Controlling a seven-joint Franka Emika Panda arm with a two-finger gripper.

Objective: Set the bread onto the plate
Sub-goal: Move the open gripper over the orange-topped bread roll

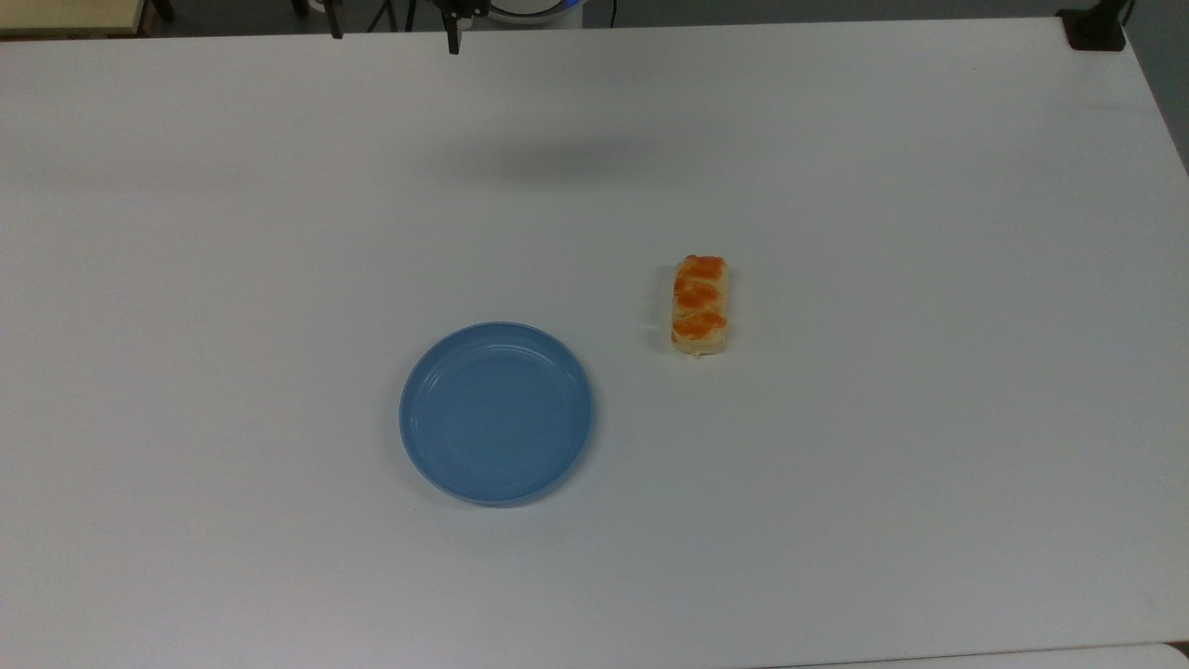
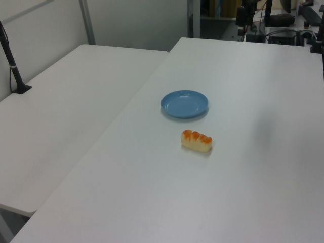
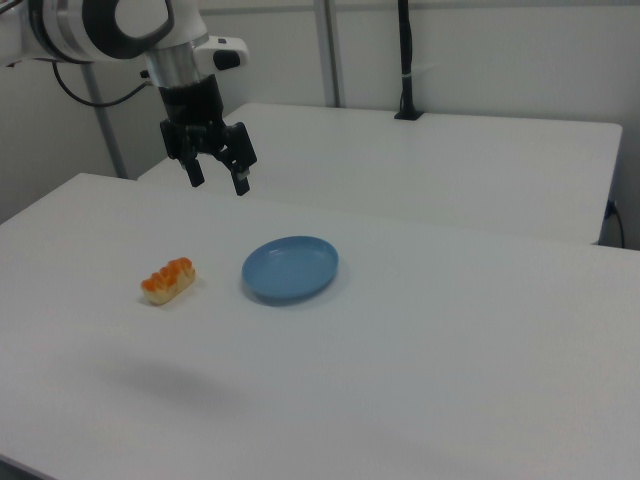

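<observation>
The bread (image 1: 699, 307), a pale-yellow bun with orange-brown patches, lies on the white table to the right of the blue plate (image 1: 496, 413) in the top view, a short gap apart. In the left view the bread (image 2: 197, 141) sits just in front of the plate (image 2: 185, 104). The plate holds nothing. In the right view my gripper (image 3: 218, 180) hangs open and empty, high above the table, up and behind the bread (image 3: 167, 281) and the plate (image 3: 290, 268). One of its fingers (image 1: 451, 39) shows at the top view's upper edge.
A second white table (image 2: 61, 116) adjoins the work table (image 1: 836, 511) along a seam. A black clamped post (image 3: 405, 60) stands on that second table. Another black clamp (image 1: 1094, 28) sits at the top view's upper right corner.
</observation>
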